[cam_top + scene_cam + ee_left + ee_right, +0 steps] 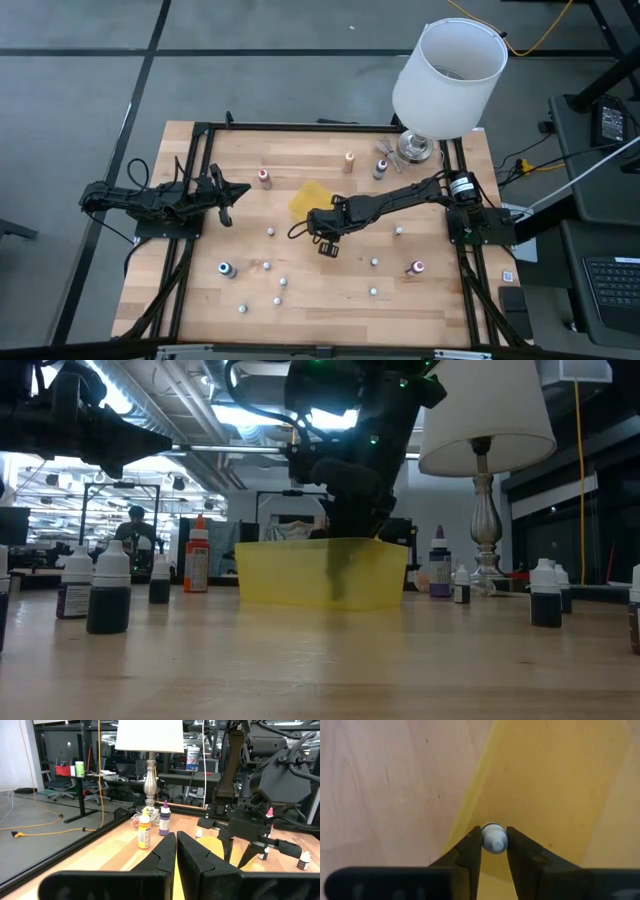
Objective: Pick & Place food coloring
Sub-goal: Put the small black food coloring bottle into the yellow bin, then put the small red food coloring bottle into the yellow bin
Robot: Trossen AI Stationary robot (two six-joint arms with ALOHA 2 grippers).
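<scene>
The food coloring is a set of tiny dropper bottles standing scattered on the wooden table: white-capped ones [266, 266], a blue one [226, 268], a pink one [417, 267] and an orange one [349, 160]. My right gripper [326, 240] reaches to the table's middle and is shut on one white-capped bottle [494, 839] over the edge of the yellow tray [310, 197]. In the low view the tray [322, 572] stands in front of that gripper. My left gripper [176, 845] is shut and holds nothing, waiting at the table's left side [225, 195]. My right gripper pinches the small bottle between its two fingertips [472, 845], at the bottle's white cap end [494, 836]. The fingers come from above, pointing down. I see the bottle end-on, with its body hidden under the cap. Below it lie the yellow tray's rim and floor.
A white-shaded lamp [445, 75] stands at the table's far right corner, with taller bottles [381, 168] near its foot. A red-capped bottle [264, 178] stands between my left gripper and the tray. Several small bottles dot the near half of the table [283, 282].
</scene>
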